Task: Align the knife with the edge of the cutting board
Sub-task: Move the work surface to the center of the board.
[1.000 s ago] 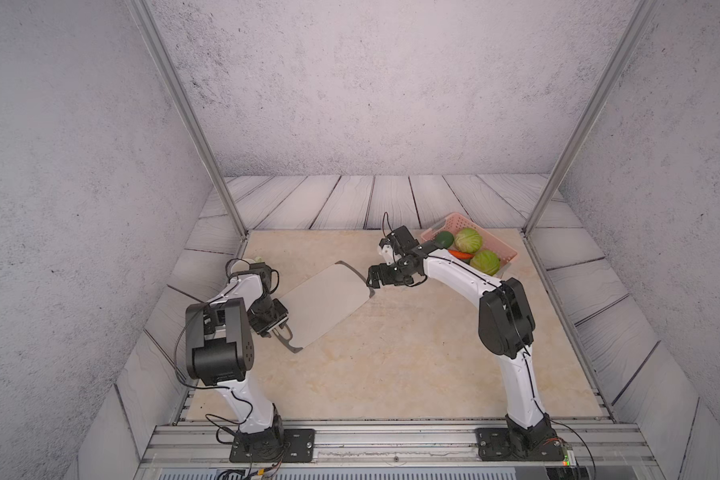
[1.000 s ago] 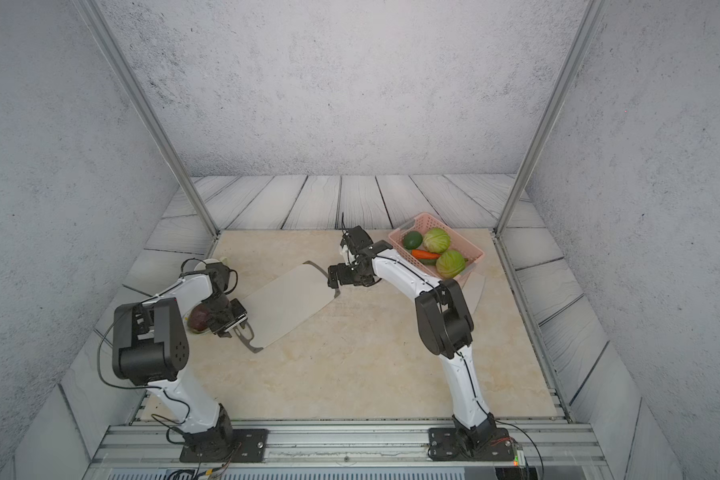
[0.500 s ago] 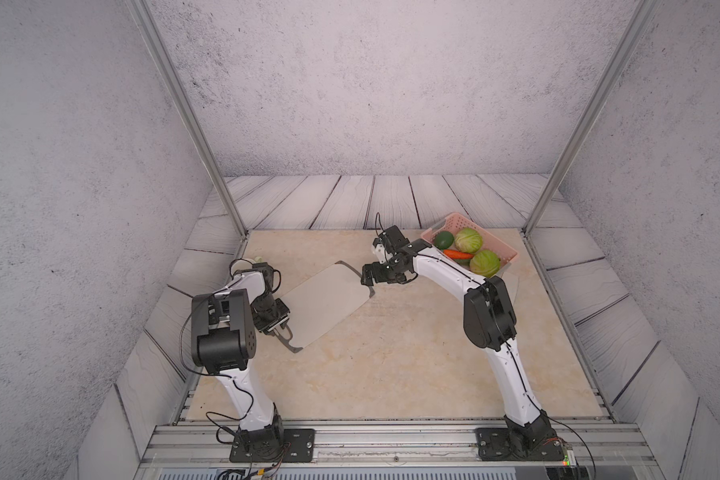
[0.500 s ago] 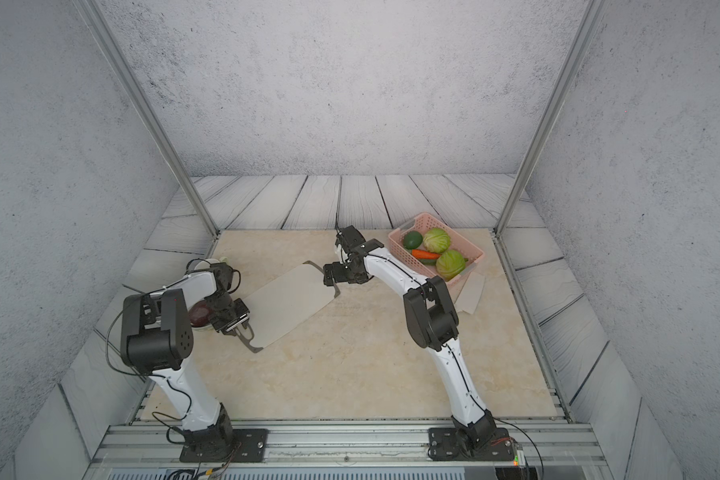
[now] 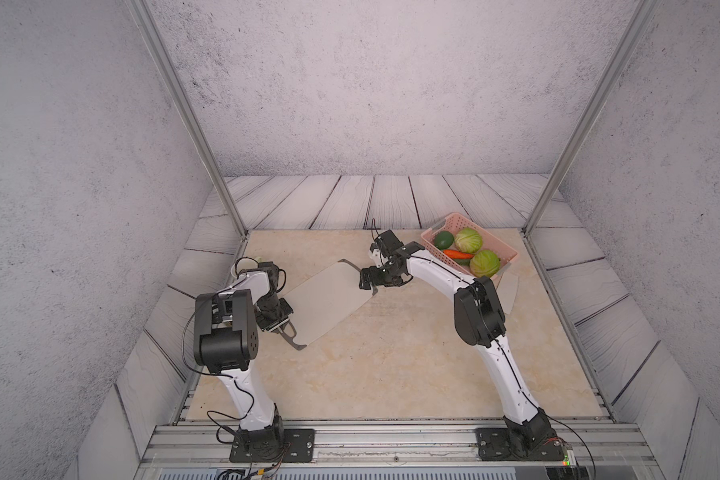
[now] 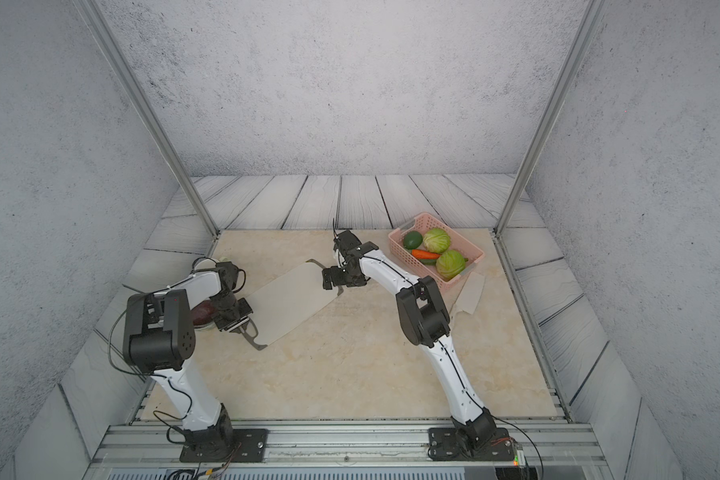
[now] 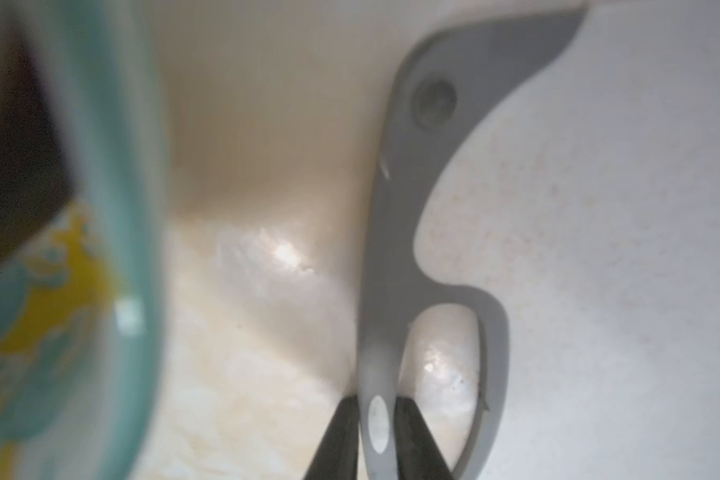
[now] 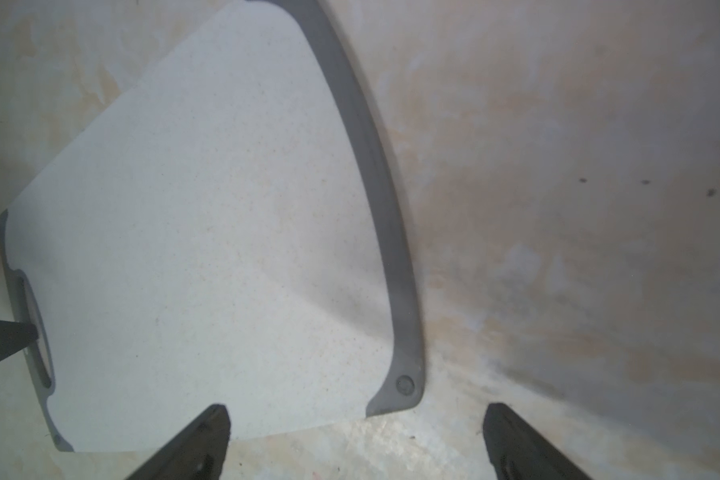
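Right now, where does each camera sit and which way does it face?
Both top views: high behind the robot, looking down over the table; left arm and right arm visible.
Left wrist: on its arm, facing along the left gripper, shut on the cutting board at its handle loop.
Right wrist: on its arm, facing down past the open right gripper at the board's trimmed corner.
All share the board.

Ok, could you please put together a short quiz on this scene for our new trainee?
1. True or false: the left gripper is shut on the grey handle loop of the cutting board.
2. Where does the knife lie? A) on the board B) on the table beside the pink basket C) inside that basket
3. Fill in: the right gripper above the board's other end is ____.
Key: 1 true; 2 B; 3 open.
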Robot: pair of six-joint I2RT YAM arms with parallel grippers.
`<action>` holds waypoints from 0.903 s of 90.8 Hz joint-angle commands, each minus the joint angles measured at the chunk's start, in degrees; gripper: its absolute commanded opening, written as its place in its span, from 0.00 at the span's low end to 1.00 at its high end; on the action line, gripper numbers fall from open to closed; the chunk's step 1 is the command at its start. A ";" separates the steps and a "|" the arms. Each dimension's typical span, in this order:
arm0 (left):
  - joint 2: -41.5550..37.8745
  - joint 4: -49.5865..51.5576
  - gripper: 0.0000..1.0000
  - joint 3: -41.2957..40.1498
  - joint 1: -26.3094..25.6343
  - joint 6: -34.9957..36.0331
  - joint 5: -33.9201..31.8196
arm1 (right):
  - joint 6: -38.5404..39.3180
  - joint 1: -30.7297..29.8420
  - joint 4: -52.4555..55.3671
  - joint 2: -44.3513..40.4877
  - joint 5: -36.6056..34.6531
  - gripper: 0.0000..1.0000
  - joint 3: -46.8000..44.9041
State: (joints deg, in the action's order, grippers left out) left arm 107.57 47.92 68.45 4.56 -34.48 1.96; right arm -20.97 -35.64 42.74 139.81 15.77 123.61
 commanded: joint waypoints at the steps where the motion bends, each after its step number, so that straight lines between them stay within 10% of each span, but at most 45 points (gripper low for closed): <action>1: 0.56 3.03 0.20 -2.40 -1.63 0.68 1.69 | -0.14 -0.31 0.39 0.87 -0.14 0.99 1.21; 82: 0.22 4.07 0.06 -0.93 -6.85 3.10 -1.10 | -1.44 -0.31 0.78 8.22 -0.74 0.99 9.46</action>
State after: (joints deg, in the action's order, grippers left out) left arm 107.26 48.34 68.12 -0.14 -33.63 -2.22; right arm -21.69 -35.73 41.47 146.82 13.76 132.27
